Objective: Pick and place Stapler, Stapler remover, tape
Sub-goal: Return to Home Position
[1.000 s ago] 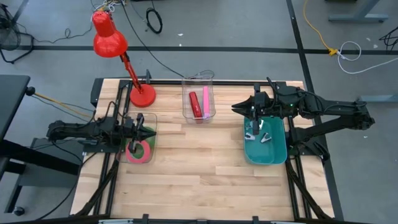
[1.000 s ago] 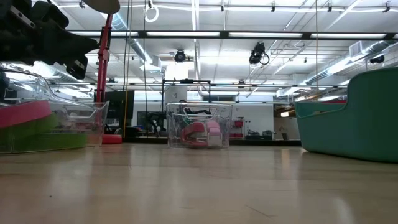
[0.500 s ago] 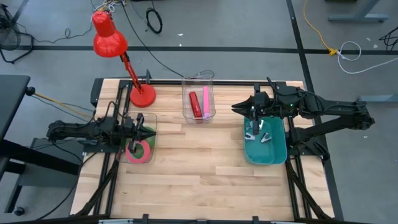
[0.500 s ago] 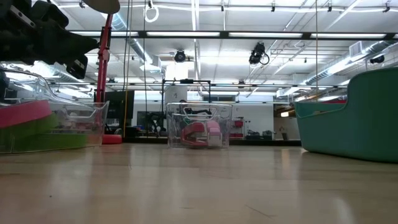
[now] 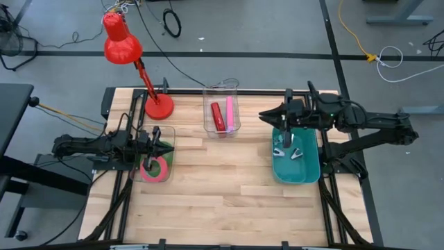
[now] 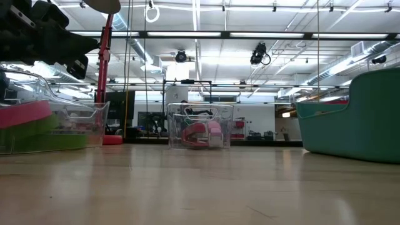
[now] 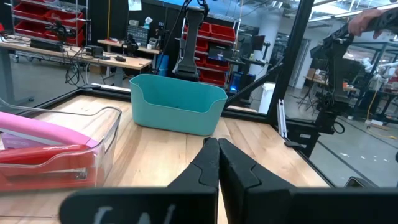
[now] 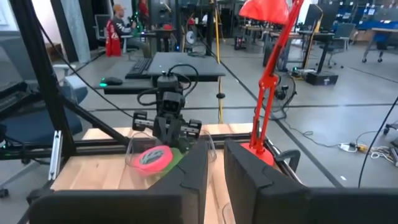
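The tape rings [image 5: 154,169], one pink-red on top of green, lie flat in a clear bin [image 5: 168,132] at the table's left; they also show in the low view [image 6: 25,115] and the right wrist view [image 8: 152,157]. My left gripper [image 5: 166,148] hovers shut just above that bin, pointing right. A red stapler [image 5: 216,115] and a pink stapler [image 5: 229,114] lie in a clear bin [image 5: 222,91] at the far middle. Small metal staple removers [image 5: 291,147] lie in the teal bin [image 5: 309,177] at the right. My right gripper [image 5: 263,114] hangs above that bin's far left corner, pointing left, its fingers a narrow gap apart and empty.
A red desk lamp stands with its base [image 5: 158,107] at the table's far left, and its arm leans out past the far edge. Bare wood [image 5: 222,187] lies between the bins and along the near half of the table. A person [image 8: 115,31] sits in the room beyond.
My right arm has risen a little. Its gripper still points left over the teal bin's far left corner. The bins and their contents have kept still.
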Robot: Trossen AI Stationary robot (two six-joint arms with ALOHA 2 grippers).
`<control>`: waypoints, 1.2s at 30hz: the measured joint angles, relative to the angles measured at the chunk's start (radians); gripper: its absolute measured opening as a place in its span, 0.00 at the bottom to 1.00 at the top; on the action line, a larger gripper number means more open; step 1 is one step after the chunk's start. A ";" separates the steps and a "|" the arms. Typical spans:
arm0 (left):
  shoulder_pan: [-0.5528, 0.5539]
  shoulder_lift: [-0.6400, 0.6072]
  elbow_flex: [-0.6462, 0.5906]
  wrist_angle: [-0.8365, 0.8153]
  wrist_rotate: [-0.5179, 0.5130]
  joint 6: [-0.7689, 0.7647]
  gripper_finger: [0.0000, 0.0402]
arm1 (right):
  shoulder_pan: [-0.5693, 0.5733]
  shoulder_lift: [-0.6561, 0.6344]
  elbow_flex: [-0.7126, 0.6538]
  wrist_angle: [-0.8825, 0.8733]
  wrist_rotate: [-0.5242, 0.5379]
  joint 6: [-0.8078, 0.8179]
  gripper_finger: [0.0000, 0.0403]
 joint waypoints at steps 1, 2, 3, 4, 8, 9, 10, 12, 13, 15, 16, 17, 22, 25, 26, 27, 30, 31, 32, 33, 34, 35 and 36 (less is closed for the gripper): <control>0.000 0.000 0.000 0.000 0.000 0.000 0.01 | 0.000 -0.004 0.000 0.000 0.000 0.000 0.14; 0.000 0.000 0.000 0.000 0.000 0.001 0.01 | 0.000 -0.008 -0.002 0.002 0.000 0.000 0.14; 0.000 0.000 0.000 0.000 0.000 0.001 0.01 | 0.000 -0.016 -0.012 0.012 0.000 0.000 0.14; 0.000 0.000 0.000 0.000 0.000 0.000 0.01 | 0.000 -0.030 -0.030 0.029 0.000 0.000 0.14; 0.000 0.000 0.000 0.000 0.000 0.000 0.01 | 0.000 -0.105 -0.158 0.187 -0.003 0.000 0.14; 0.000 0.000 0.000 0.000 0.000 0.000 0.01 | 0.000 -0.124 -0.192 0.230 -0.003 0.000 0.14; 0.000 0.000 0.000 0.000 0.000 0.001 0.01 | 0.000 -0.141 -0.228 0.268 -0.007 0.000 0.14; 0.000 0.000 0.000 0.000 0.000 0.000 0.01 | 0.000 -0.172 -0.296 0.342 -0.037 -0.010 0.14; 0.000 0.000 0.000 0.000 0.000 0.000 0.01 | 0.000 -0.189 -0.330 0.373 -0.054 -0.016 0.14; 0.000 0.000 0.000 0.000 0.000 0.001 0.01 | 0.000 -0.222 -0.396 0.429 -0.088 -0.019 0.14; 0.000 0.000 0.000 0.000 0.000 0.000 0.01 | 0.000 -0.237 -0.427 0.458 -0.100 -0.019 0.14; 0.000 0.000 0.000 0.000 0.000 0.000 0.01 | 0.000 -0.252 -0.458 0.482 -0.111 -0.018 0.14; 0.000 0.000 0.000 0.000 0.000 0.001 0.01 | 0.000 -0.330 -0.600 0.586 -0.116 -0.019 0.14; 0.000 0.000 0.000 0.000 0.000 0.000 0.01 | 0.000 -0.375 -0.678 0.635 -0.115 -0.022 0.14; 0.000 0.000 0.000 -0.001 0.000 0.001 0.01 | 0.000 -0.388 -0.702 0.647 -0.110 -0.028 0.14; 0.000 0.000 0.000 0.000 0.000 0.001 0.01 | 0.000 -0.402 -0.727 0.658 -0.107 -0.034 0.14; 0.000 0.000 0.000 -0.001 0.000 0.001 0.01 | 0.000 -0.443 -0.794 0.668 -0.105 -0.046 0.14; 0.000 0.000 0.000 0.000 0.000 0.001 0.01 | 0.000 -0.463 -0.815 0.669 -0.105 -0.050 0.14; 0.000 0.000 0.000 0.000 0.000 0.000 0.01 | 0.000 -0.481 -0.832 0.671 -0.105 -0.059 0.14; 0.000 0.000 0.000 -0.001 0.000 0.000 0.01 | 0.000 -0.498 -0.850 0.673 -0.105 -0.067 0.14; 0.000 0.000 0.000 -0.001 0.000 0.001 0.01 | 0.000 -0.517 -0.870 0.673 -0.105 -0.079 0.14; 0.000 0.000 0.000 0.000 0.000 0.001 0.01 | 0.000 -0.535 -0.888 0.672 -0.099 -0.086 0.14; 0.000 0.000 0.000 0.000 0.000 0.000 0.01 | 0.001 -0.553 -0.905 0.671 -0.087 -0.089 0.14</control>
